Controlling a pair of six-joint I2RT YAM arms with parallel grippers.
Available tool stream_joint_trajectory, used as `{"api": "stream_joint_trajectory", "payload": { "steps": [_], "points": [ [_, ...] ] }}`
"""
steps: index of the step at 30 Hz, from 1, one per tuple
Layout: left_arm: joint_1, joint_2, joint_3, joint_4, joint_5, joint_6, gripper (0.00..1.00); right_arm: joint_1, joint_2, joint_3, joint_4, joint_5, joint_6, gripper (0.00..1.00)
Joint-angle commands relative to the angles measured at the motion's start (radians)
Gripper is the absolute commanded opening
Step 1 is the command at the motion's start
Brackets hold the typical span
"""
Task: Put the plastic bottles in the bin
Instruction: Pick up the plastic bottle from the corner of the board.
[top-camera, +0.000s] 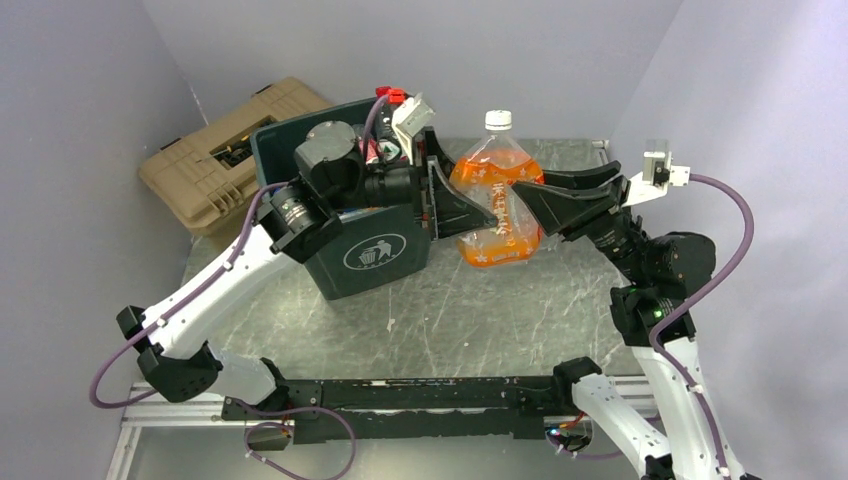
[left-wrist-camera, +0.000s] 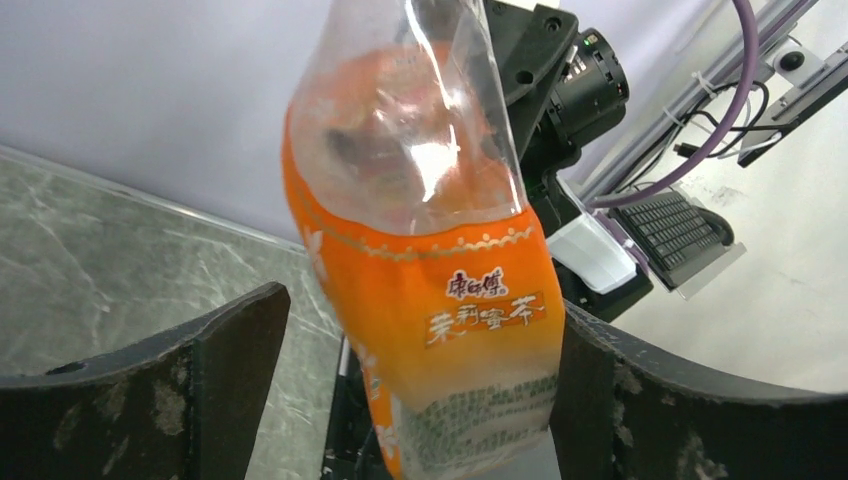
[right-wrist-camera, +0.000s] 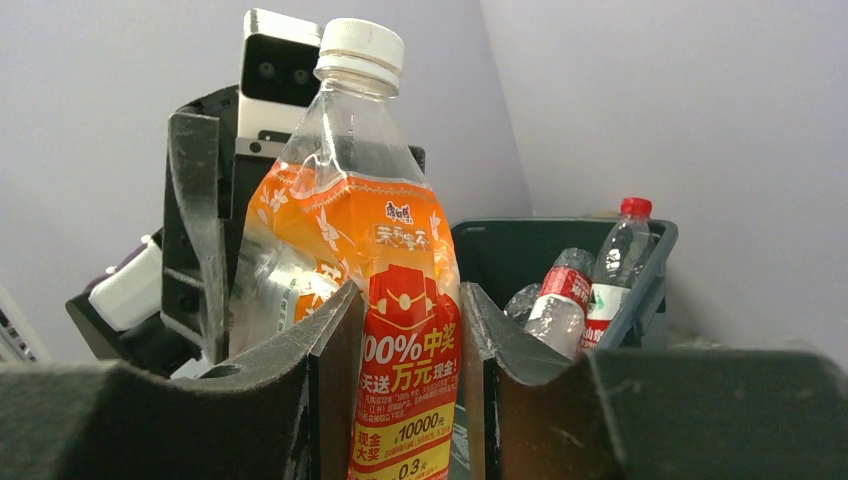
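Note:
A crumpled clear bottle with an orange label (top-camera: 497, 195) and white cap is held up above the table, to the right of the dark green bin (top-camera: 370, 255). My right gripper (top-camera: 522, 203) is shut on its labelled middle (right-wrist-camera: 410, 370), one finger (right-wrist-camera: 320, 380) pressing each side. My left gripper (top-camera: 462, 190) stands open around the same bottle (left-wrist-camera: 440, 300). Its right finger (left-wrist-camera: 680, 410) is at the bottle's edge, and its left finger (left-wrist-camera: 150, 400) is well apart from it. The bin (right-wrist-camera: 500, 250) holds other bottles (right-wrist-camera: 560, 300) with red labels and caps.
A tan ribbed hard case (top-camera: 225, 150) lies behind and left of the bin. Grey walls close in the marbled table (top-camera: 440, 320) on the left, back and right. The arms' mounting rail (top-camera: 400, 395) runs along the near edge.

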Motion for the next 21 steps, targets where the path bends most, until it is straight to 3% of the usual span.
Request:
{"api": "stream_joint_trajectory", "payload": {
  "steps": [1,5,9,10,11,12,15,21],
  "points": [
    [-0.022,-0.018,0.033,0.009,-0.031,0.033,0.87,0.006,0.006,0.007,0.020,-0.007,-0.016,0.00],
    [-0.023,-0.042,0.005,0.030,-0.080,0.040,0.50,0.006,0.003,0.001,0.010,-0.002,-0.028,0.00],
    [-0.022,-0.043,0.002,0.033,-0.091,0.035,0.34,0.006,0.002,0.007,-0.003,-0.008,-0.034,0.00],
    [-0.022,-0.043,-0.001,0.037,-0.087,0.030,0.29,0.008,0.000,0.009,-0.011,-0.006,-0.037,0.07],
    [-0.023,-0.042,-0.003,0.043,-0.088,0.028,0.25,0.007,-0.003,0.011,-0.020,-0.003,-0.039,0.25],
    [-0.022,-0.045,-0.008,0.048,-0.094,0.026,0.22,0.007,-0.006,0.012,-0.029,-0.001,-0.040,0.51],
    [-0.023,-0.078,-0.040,0.060,-0.176,0.028,0.16,0.007,-0.010,0.031,-0.080,0.019,-0.051,0.96],
    [-0.023,-0.157,-0.010,-0.059,-0.461,0.177,0.02,0.007,-0.042,0.091,-0.256,0.163,-0.100,1.00]
  ]
}}
